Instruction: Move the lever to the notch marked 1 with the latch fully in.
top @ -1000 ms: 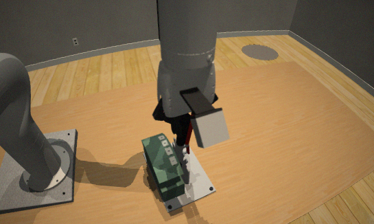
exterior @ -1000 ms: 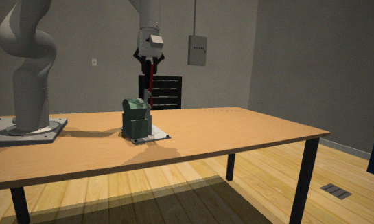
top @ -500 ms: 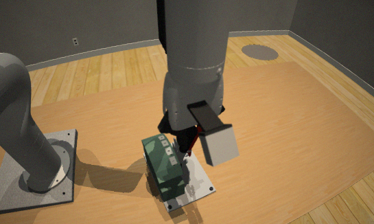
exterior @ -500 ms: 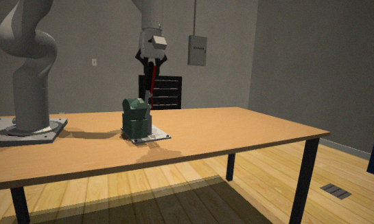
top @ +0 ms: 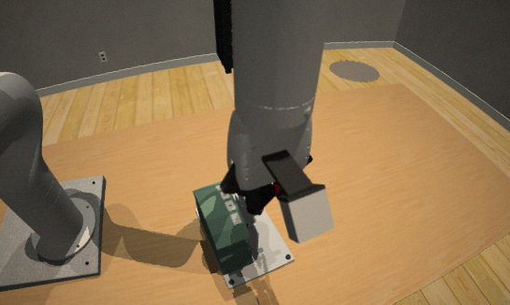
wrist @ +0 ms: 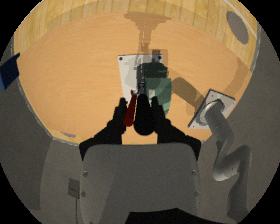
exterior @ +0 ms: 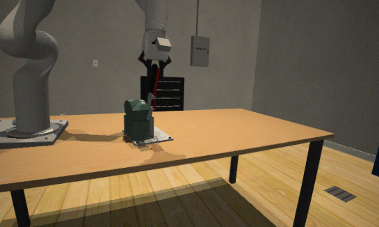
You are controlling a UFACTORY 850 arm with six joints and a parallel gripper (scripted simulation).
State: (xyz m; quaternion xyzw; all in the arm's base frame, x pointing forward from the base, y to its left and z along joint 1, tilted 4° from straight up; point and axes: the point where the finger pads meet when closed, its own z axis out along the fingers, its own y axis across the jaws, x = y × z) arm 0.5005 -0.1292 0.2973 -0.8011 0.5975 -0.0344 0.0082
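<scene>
The claw (exterior: 156,67) is clamped on the red bar (exterior: 156,87) and the lever's handle, directly above the green latch housing (exterior: 138,120) on the desk (exterior: 231,132), so the lever swing seems underway; next, reach notch 1 on the number plates (top: 231,206), then release.

the lever housing (exterior: 138,118) sits on the table (exterior: 231,132), right of the arm's base plate (exterior: 59,134).

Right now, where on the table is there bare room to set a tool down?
Bare tabletop runs from the lever unit's base plate to the table's right edge. Crowded: the green housing and its plate, under the claw.
</scene>
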